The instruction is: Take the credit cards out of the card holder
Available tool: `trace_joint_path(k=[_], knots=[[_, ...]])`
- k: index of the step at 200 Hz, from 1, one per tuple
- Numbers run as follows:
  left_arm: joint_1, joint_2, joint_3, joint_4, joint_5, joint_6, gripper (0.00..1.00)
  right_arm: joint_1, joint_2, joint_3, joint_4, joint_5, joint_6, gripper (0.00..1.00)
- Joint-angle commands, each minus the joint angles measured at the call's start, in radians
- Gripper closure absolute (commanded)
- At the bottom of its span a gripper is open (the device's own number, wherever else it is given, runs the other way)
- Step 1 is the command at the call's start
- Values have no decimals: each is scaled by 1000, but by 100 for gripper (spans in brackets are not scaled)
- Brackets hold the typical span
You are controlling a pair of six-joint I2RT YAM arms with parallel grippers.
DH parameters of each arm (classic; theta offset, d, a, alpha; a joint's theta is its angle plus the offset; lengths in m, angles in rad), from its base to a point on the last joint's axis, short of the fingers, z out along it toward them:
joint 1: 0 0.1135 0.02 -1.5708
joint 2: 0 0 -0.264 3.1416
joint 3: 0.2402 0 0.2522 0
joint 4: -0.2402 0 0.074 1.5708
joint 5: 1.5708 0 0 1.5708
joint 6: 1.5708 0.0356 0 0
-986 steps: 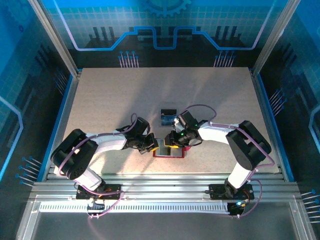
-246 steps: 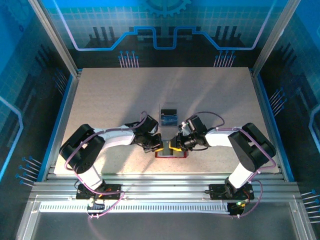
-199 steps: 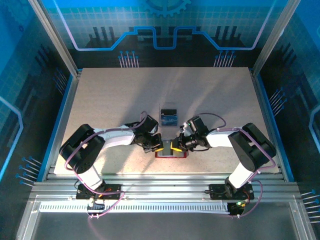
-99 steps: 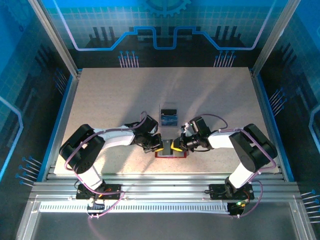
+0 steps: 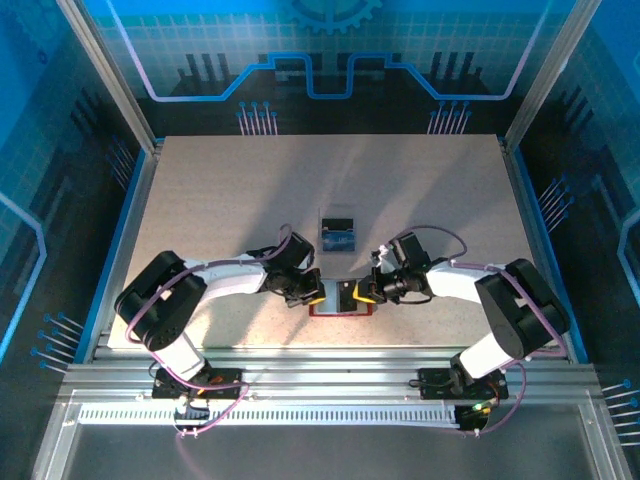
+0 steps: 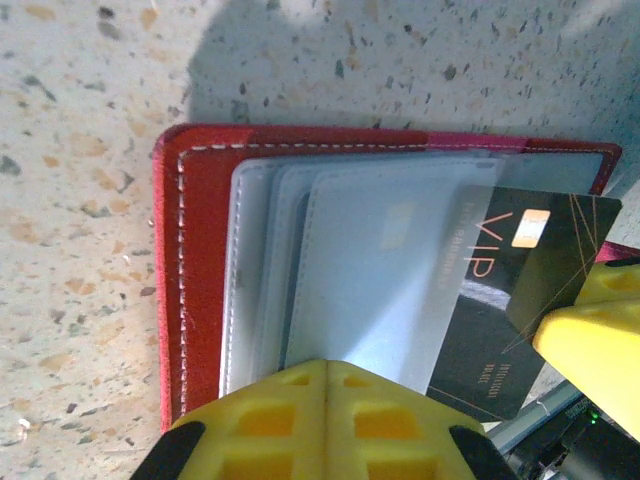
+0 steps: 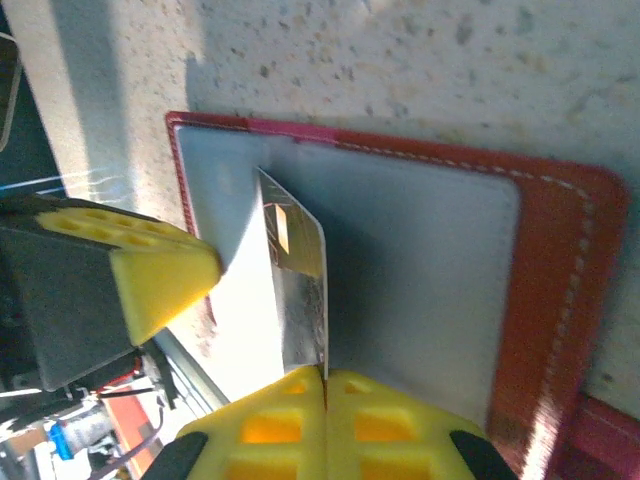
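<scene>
The red card holder lies open near the table's front edge, its pale grey pockets facing up. My left gripper is shut, with its yellow tips together on the pocket's near edge. A black credit card marked VIP sticks out of the pocket at an angle. My right gripper is shut on this black card, which is seen edge-on there. In the top view the left gripper and right gripper face each other across the card holder.
A blue card and a dark card lie on the table just behind the card holder. The table's front edge and the metal rails run close below the card holder. Open tabletop spreads behind and to both sides.
My right gripper has closed on the black card and shifted a little to the right, drawing the card partly out of the pocket. The left gripper has stayed where it was.
</scene>
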Motion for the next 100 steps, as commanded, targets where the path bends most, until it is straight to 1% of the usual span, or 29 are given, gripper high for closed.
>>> trace_joint_path(k=[1,25,55,78,100], knots=[[-6,-1,-39,-88,-52,-23,96,-19,-34,24,-152,65,-82,96],[-6,-10,-44,-81,-56,-25,96,-26,-63,31,-197,95,-99,96],[-7,-16,-40,-76,-54,-25,96,-25,-63,37,-178,84,-85,96],[-7,-26,-43,-56,-48,-27,93,-10,-40,47,-151,73,-66,96],[-7,-47,-39,-52,-52,-30,88,18,-13,61,-125,64,-45,96]])
